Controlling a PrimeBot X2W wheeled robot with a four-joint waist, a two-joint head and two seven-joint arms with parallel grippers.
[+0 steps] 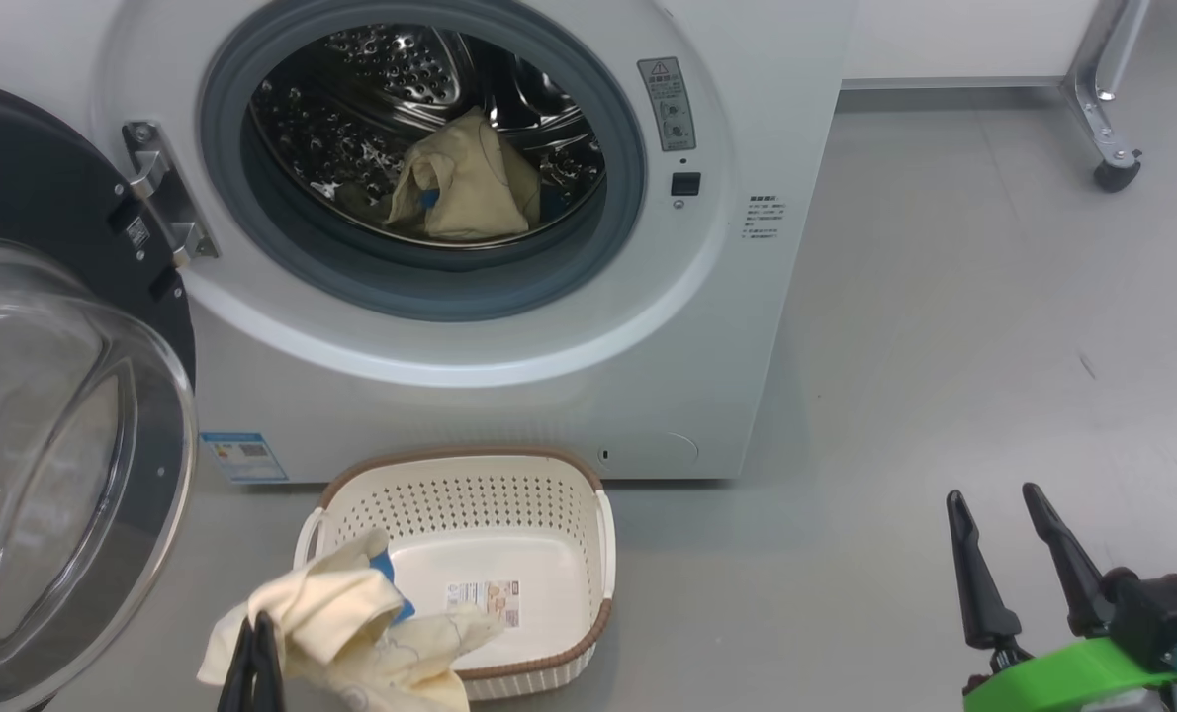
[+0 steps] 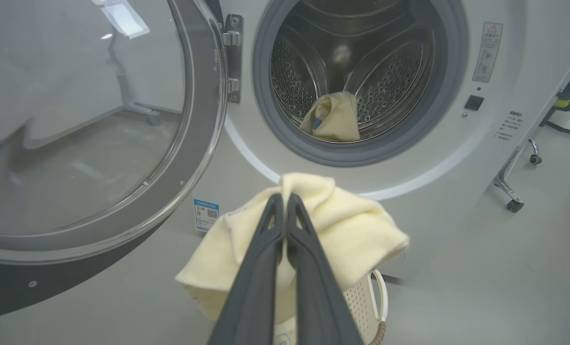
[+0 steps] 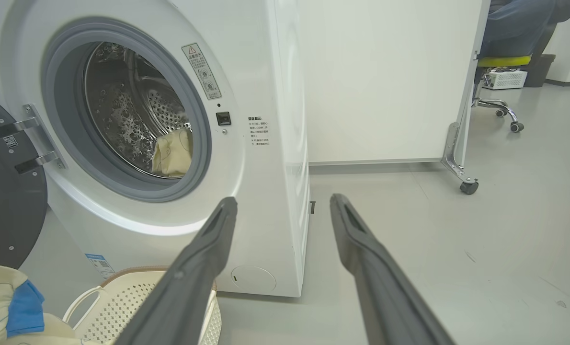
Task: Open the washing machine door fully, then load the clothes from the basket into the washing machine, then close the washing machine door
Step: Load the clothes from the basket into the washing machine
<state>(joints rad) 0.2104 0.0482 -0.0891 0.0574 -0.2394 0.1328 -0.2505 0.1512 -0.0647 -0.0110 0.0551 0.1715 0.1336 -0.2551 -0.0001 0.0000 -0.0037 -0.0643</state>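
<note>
**Washing machine (image 1: 509, 396):** It occupied the upper centre of the head view. Its door (image 1: 64, 415) stood swung wide at the left edge, glass bowl towards the camera, attached at the metal hinge (image 1: 163, 193). The grey gasket (image 1: 420, 292) ringed the opening.

**Drum (image 1: 371, 109):** It contained one cream-yellow garment (image 1: 470, 183). The garment lay crumpled at the bottom of the drum, right of centre, with a blue patch showing at its left fold.

**Basket (image 1: 470, 494):** It sat on the grey floor (image 1: 945, 346) at lower centre, just in front of the machine's base. A label sticker (image 1: 485, 596) showed on the basket's floor. A second garment (image 1: 341, 613), cream-yellow with a blue patch and thin line print, draped across the basket's lower-left corner. One fold reached towards the sticker; whether that fold rested on the basket's floor could not be determined.

**Left gripper (image 1: 255, 621):** It was at the lower left, fingers clenched together on the second garment. In the left wrist view the cloth bunched over the fingertips and hung down on either side, below the drum opening.

**Right gripper (image 1: 994, 491):** It was at the lower right, over the floor, well apart from basket and machine. Its fingers were spread and held nothing.
</note>
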